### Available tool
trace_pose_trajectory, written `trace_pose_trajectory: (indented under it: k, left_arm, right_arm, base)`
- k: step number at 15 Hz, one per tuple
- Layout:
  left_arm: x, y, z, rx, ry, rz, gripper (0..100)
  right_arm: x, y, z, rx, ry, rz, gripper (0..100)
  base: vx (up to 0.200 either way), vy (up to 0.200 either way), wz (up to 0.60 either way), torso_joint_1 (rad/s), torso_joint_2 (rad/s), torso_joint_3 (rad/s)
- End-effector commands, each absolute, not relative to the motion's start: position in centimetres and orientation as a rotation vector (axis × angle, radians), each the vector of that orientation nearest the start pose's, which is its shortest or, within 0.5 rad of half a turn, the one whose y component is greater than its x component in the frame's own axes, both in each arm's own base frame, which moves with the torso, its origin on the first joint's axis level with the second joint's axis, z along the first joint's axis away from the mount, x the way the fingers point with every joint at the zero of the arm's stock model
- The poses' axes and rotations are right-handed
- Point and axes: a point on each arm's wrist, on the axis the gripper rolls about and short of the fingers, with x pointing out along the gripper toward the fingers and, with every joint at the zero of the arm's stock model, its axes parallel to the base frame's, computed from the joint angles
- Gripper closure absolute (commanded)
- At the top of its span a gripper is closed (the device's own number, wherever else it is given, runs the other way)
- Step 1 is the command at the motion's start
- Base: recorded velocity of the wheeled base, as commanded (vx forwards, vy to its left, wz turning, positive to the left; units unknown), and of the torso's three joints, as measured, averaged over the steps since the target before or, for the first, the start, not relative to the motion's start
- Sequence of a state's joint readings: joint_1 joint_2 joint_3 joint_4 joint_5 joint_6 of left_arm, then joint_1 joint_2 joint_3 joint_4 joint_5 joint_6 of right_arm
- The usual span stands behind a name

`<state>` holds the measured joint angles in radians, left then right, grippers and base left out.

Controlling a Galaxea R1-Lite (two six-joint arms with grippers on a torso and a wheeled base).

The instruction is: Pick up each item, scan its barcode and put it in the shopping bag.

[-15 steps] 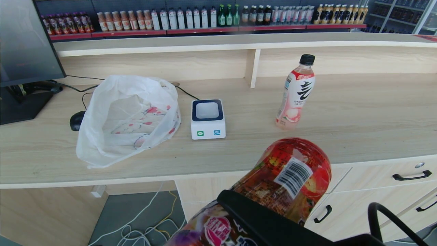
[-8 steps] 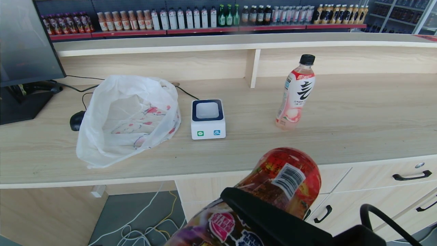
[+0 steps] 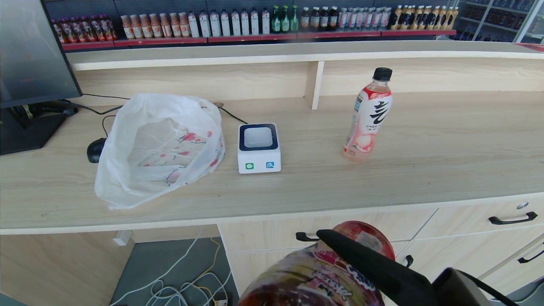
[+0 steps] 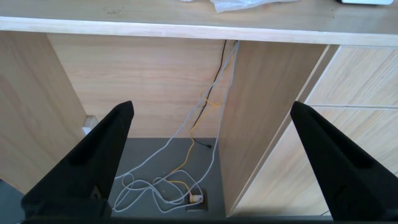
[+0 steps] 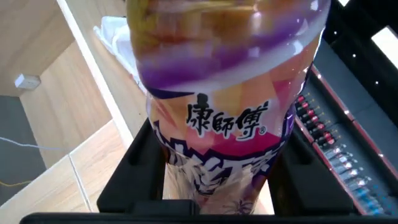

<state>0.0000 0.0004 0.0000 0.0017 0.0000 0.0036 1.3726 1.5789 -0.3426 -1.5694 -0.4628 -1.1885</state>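
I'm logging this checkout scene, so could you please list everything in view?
shopping bag: one, white with red print, left on the counter
scanner: one, white with dark top, right of the bag
small bottle: one, pink, black cap, upright on the counter's right
large bottle: one, red and purple, held below the counter's edge
monitor: one, black, counter's far left
mouse: one, black, left of the bag
shelf bottles: many, mixed colours, back wall
cables: several, white and yellow, floor under the counter
left end effector: one, black, open, low before the counter
right end effector: one, black, shut on the large bottle
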Motion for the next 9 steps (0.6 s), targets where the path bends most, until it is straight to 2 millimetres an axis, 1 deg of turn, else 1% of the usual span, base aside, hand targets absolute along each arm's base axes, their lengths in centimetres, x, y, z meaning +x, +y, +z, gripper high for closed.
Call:
trace_pose_trajectory:
  k: [1, 2, 3, 4, 5, 6, 8, 9]
  left_arm:
    - [-2.3, 0.0, 7.5, 0.003, 0.002, 0.0, 0]
    - [-2.3, 0.0, 7.5, 0.003, 0.0, 0.0, 0]
    - [-2.3, 0.0, 7.5, 0.003, 0.003, 0.0, 0]
    - [-2.3, 0.0, 7.5, 0.003, 0.002, 0.0, 0]
    - [-2.3, 0.0, 7.5, 0.003, 0.003, 0.0, 0]
    - [-2.3, 0.0, 7.5, 0.003, 0.003, 0.0, 0]
    - [-2.3, 0.0, 7.5, 0.003, 0.002, 0.0, 0]
    - [-2.3, 0.0, 7.5, 0.003, 0.003, 0.0, 0]
  right_arm:
    - [5.3, 21.4, 18.7, -0.759, -0.641, 0.673, 100]
    - [5.2, 21.1, 18.4, -0.627, -0.58, 0.729, 100]
    - [5.2, 21.2, 18.4, -0.555, -0.557, 0.763, 100]
    - [5.8, 21.3, 18.5, -0.485, -0.517, 0.749, 100]
    - [7.2, 21.1, 18.7, -0.397, -0.468, 0.707, 100]
    - [8.5, 20.5, 18.2, -0.359, -0.417, 0.665, 100]
    - [11.3, 19.9, 18.7, -0.281, -0.386, 0.569, 100]
    - [11.8, 20.1, 19.0, -0.231, -0.382, 0.558, 100]
  base:
    - [0.0, 0.0, 0.0, 0.0, 0.0, 0.0]
    - [0.0, 0.0, 0.0, 0.0, 0.0, 0.0]
    - [0.0, 0.0, 0.0, 0.0, 0.0, 0.0]
    - [0.0, 0.0, 0.0, 0.0, 0.0, 0.0]
    - [0.0, 0.0, 0.0, 0.0, 0.0, 0.0]
    - [0.0, 0.0, 0.0, 0.0, 0.0, 0.0]
    - [0.0, 0.0, 0.0, 0.0, 0.0, 0.0]
    - [0.0, 0.0, 0.0, 0.0, 0.0, 0.0]
